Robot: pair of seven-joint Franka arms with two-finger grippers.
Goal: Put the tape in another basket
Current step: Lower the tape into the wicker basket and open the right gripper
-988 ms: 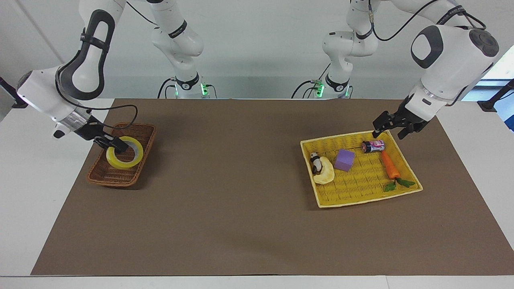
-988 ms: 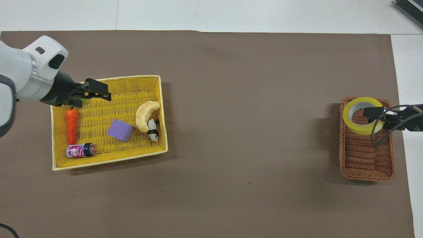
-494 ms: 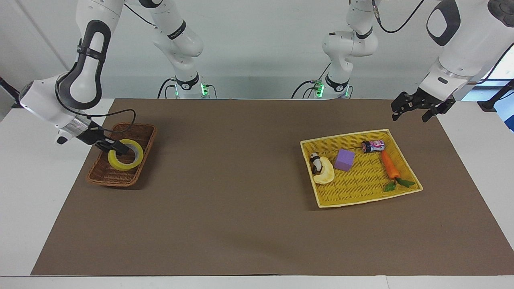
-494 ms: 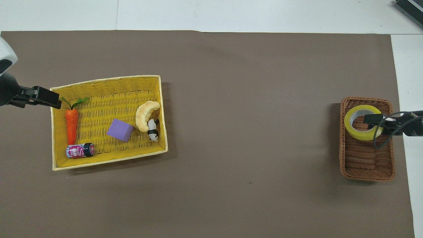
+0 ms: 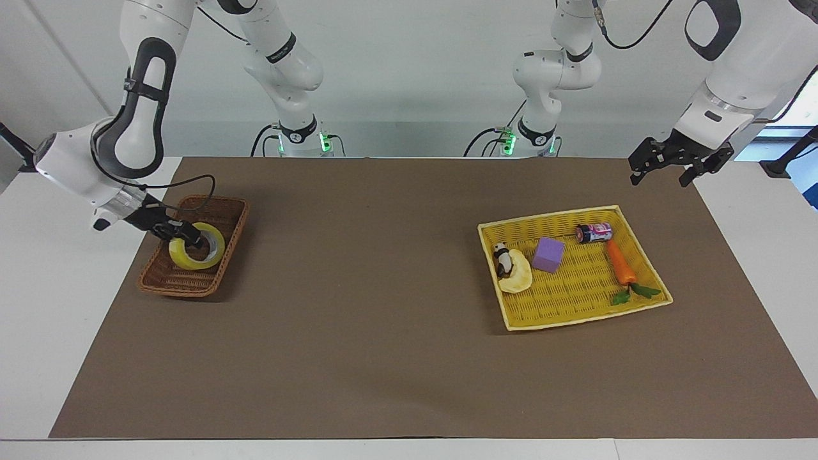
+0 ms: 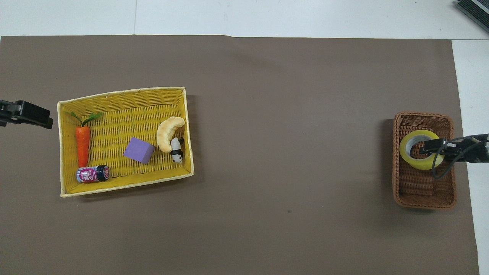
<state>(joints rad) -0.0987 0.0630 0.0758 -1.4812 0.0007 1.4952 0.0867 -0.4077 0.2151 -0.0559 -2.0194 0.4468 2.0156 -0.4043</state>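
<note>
The yellow tape [image 5: 206,259] [image 6: 419,165] lies tilted inside the brown wicker basket [image 5: 185,284] [image 6: 424,191] at the right arm's end of the table. My right gripper [image 5: 192,241] [image 6: 429,147] is down in the basket at the roll's rim, reaching into its white core. My left gripper [image 5: 658,181] [image 6: 47,120] hangs open and empty over the brown mat, just off the yellow tray's corner at the left arm's end.
The yellow woven tray [image 5: 575,319] [image 6: 126,187] holds a purple cube [image 5: 548,254], a carrot [image 5: 620,262], a small can [image 5: 594,232], a croissant [image 5: 517,275] and a panda figure [image 5: 503,257]. A brown mat [image 5: 383,287] covers the table between the two containers.
The right gripper has lowered the tape deeper into the brown basket, slightly toward the robots. The left gripper rose from the yellow tray's rim and drew away toward its own end.
</note>
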